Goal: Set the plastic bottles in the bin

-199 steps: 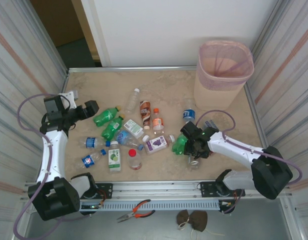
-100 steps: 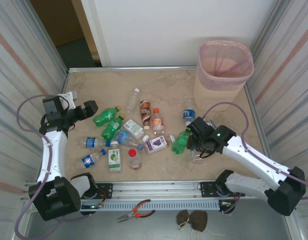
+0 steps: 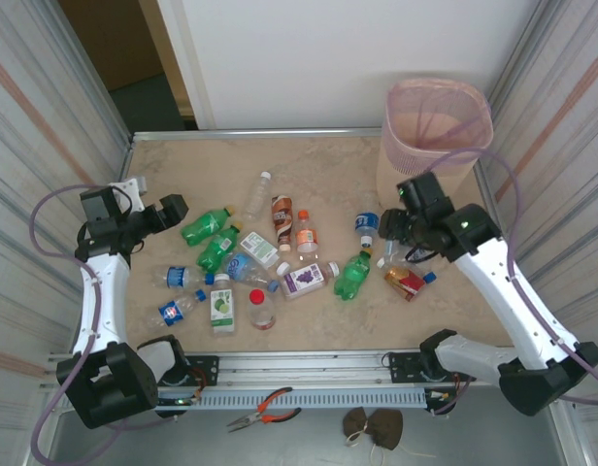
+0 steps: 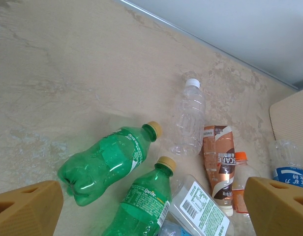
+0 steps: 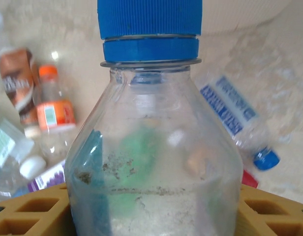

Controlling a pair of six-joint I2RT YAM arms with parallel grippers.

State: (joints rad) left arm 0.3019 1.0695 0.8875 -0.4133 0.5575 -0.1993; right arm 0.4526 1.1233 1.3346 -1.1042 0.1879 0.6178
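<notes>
Close by the pale pink perforated bin (image 3: 414, 183), the right gripper (image 3: 406, 238) clasps a clear blue-capped plastic bottle (image 5: 151, 147) above other strewn bottles (image 3: 280, 257); the left gripper (image 4: 151, 201) gapes wide.

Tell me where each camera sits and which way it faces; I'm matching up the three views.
Top external: above and behind the arms, looking down on the table and bin; both arms, left claw and right claw show.
Left wrist: low over the table's left side, facing the green bottles; its open fingers sit in the bottom corners.
Right wrist: looks along its claw at the clear bottle it grips.
Shared: both wrist views catch the brown coffee bottle.
</notes>
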